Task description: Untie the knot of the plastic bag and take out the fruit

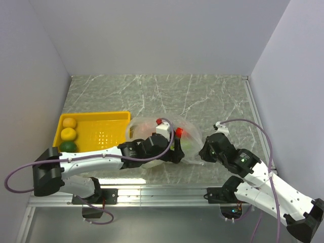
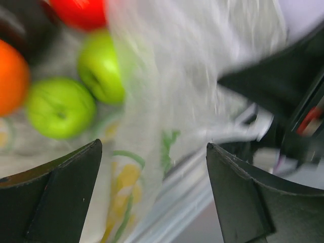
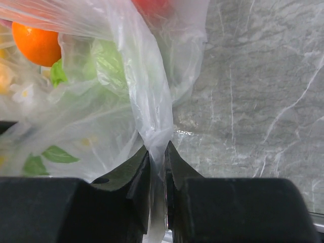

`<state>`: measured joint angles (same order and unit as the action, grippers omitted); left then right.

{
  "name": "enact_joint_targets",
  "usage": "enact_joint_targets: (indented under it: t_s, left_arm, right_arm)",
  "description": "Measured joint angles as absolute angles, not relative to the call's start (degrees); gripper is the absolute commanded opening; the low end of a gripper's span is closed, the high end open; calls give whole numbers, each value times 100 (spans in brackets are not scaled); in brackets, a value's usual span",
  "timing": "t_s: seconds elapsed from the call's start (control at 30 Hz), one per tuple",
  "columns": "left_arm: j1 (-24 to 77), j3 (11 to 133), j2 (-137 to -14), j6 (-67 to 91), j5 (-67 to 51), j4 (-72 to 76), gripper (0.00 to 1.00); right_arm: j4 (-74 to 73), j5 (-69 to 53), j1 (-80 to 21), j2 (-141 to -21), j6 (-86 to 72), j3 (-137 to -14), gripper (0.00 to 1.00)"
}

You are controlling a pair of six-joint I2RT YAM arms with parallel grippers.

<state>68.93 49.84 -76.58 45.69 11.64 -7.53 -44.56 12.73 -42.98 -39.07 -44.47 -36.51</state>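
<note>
At the middle of the table (image 1: 167,93), just right of the yellow tray (image 1: 96,116), the plastic bag (image 1: 143,126) lies with fruit inside it. Two green ones (image 2: 59,107), an orange (image 3: 38,43) and a red one (image 2: 81,12) show through the film. None is out on the table.

Your right gripper (image 3: 157,152) is at the bag's right edge, jaws nearly closed and pinching a thin fold of film. Your left gripper (image 2: 153,149) is at the bag's near-right part, jaws wide and gripping nothing, with loose film between them.

I can't pick out the knot in any view, so I can't tell if it's undone. My read: you're in the opening step. Left to do: get the mouth open, then lift out each fruit.
</note>
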Motion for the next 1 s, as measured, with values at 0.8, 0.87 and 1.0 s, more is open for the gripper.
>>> enact_joint_targets:
  t_s: [0.8, 0.87, 1.0]
  left_arm:
    - [6554, 5618, -7612, 4947, 2838, -1472, 85]
    - [6554, 5618, -7592, 4969, 2838, -1476, 85]
    - [6554, 5618, -7485, 5061, 2886, -1492, 85]
  right_arm:
    - [-5290, 1653, -4652, -3824, -5100, -4860, 64]
    - [-5271, 1719, -4694, -3896, -5052, -5299, 64]
    - [-5052, 1774, -4729, -4125, -4956, -5756, 67]
